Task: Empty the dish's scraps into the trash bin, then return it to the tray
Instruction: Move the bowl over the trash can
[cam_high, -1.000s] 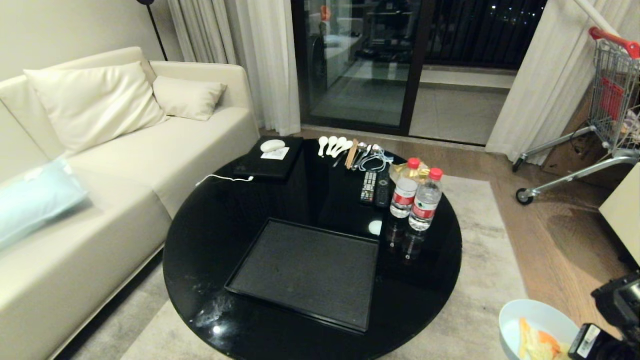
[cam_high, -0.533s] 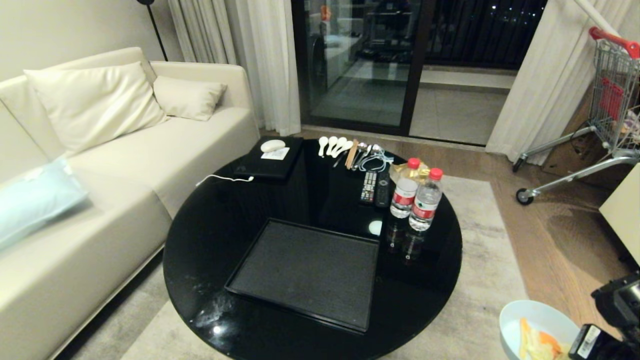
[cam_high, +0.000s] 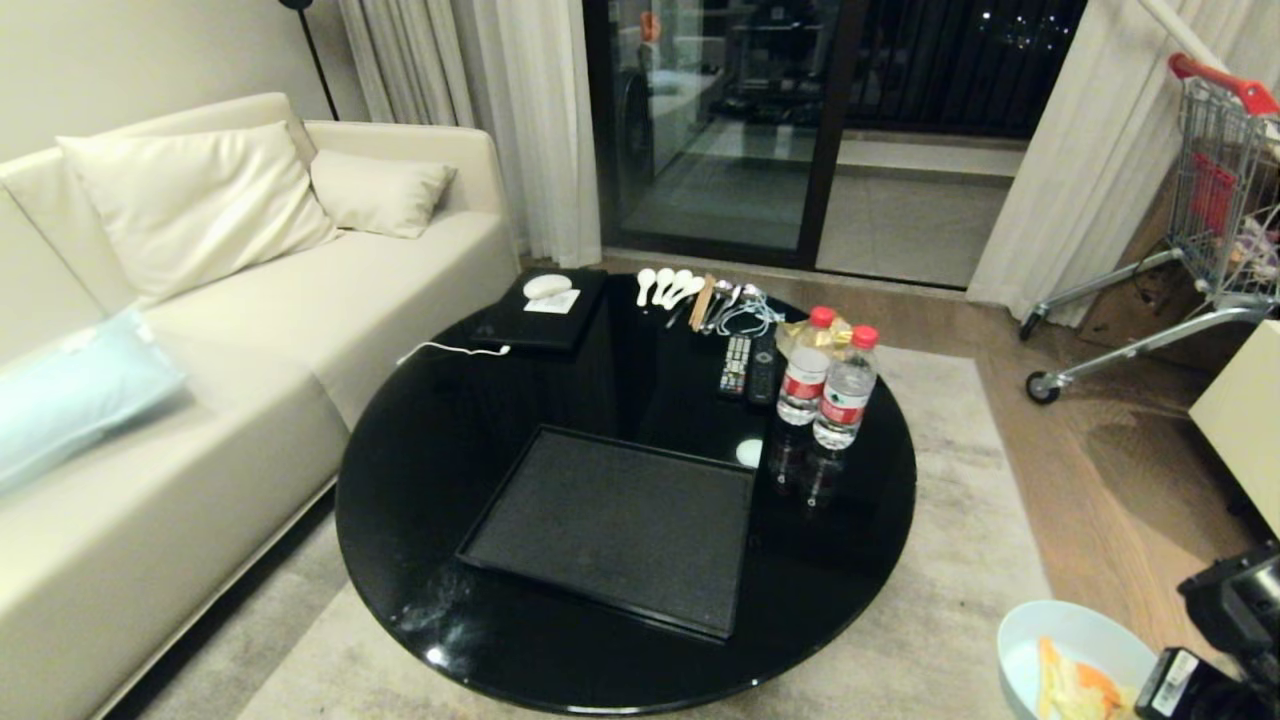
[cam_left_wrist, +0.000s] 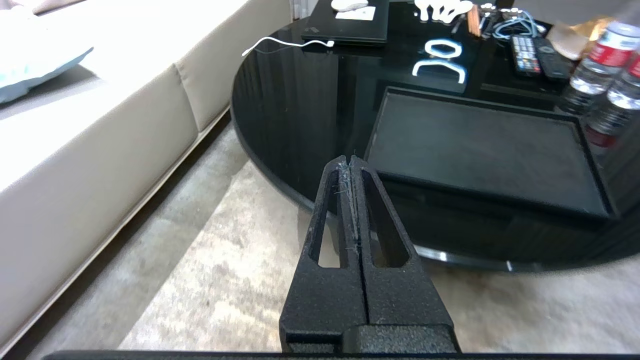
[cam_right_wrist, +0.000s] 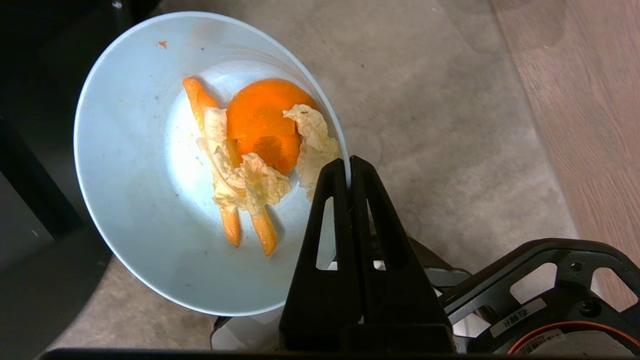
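Dish held off the surface at lower right; tray bare.

Left end effector (cam_left_wrist: 350, 165), fingers pressed together and holding nothing, hangs over the rug just outside the round black surface's (cam_high: 420, 470) near-left edge. The tray (cam_high: 615, 525) lies near the surface's front edge, with bare black margin to its left and two water bottles (cam_high: 828, 385) just beyond its far-right corner. Right end effector (cam_right_wrist: 348, 172) is clamped on the rim of the dish (cam_right_wrist: 135, 200), held over the rug right of the surface, scraps (cam_right_wrist: 255, 150) inside.
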